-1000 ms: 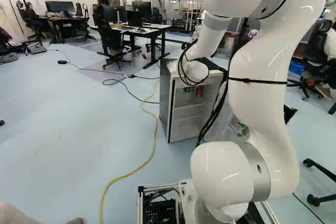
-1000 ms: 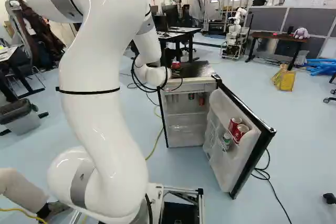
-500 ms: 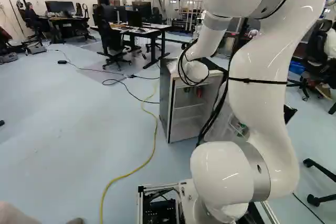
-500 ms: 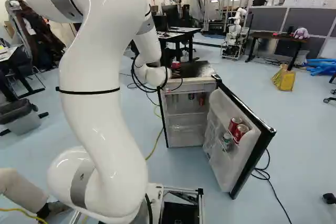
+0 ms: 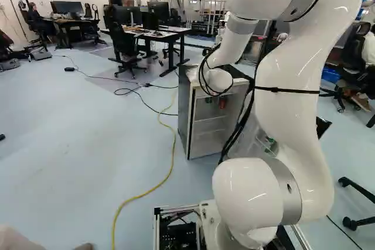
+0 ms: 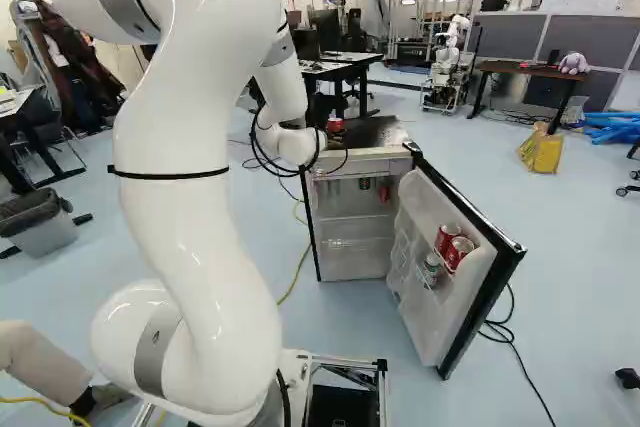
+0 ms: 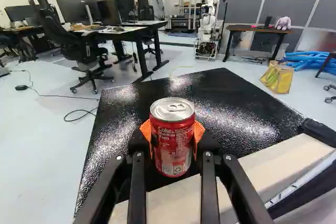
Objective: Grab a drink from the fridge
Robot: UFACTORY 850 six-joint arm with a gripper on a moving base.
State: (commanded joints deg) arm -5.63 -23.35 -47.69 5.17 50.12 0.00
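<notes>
While the gripper (image 7: 172, 132) is holding a red can (image 7: 172, 145) upright between its orange pads, the fridge's black top (image 7: 226, 111) is spreading out under and beyond it; whether the can is touching that top, I cannot tell. At the front of the fridge (image 5: 184, 112), the door (image 6: 465, 297) is standing open, jutting out towards the base and taking up the space to the right of the opening. Its shelf is carrying two red cans (image 6: 452, 244) and, beside them, a pale can (image 6: 431, 269). Inside the fridge, a red item (image 5: 222, 103) is sitting near a green one (image 5: 208, 100), high up. A black cable (image 6: 518, 347) is lying on the floor beside the door, and a yellow cable (image 5: 172, 162) is winding past the fridge's left side. Farther off, a desk (image 5: 167, 34), an office chair (image 5: 123, 45), another robot (image 6: 447, 67) and a yellow bag (image 6: 543, 151) are standing well apart from the fridge.
</notes>
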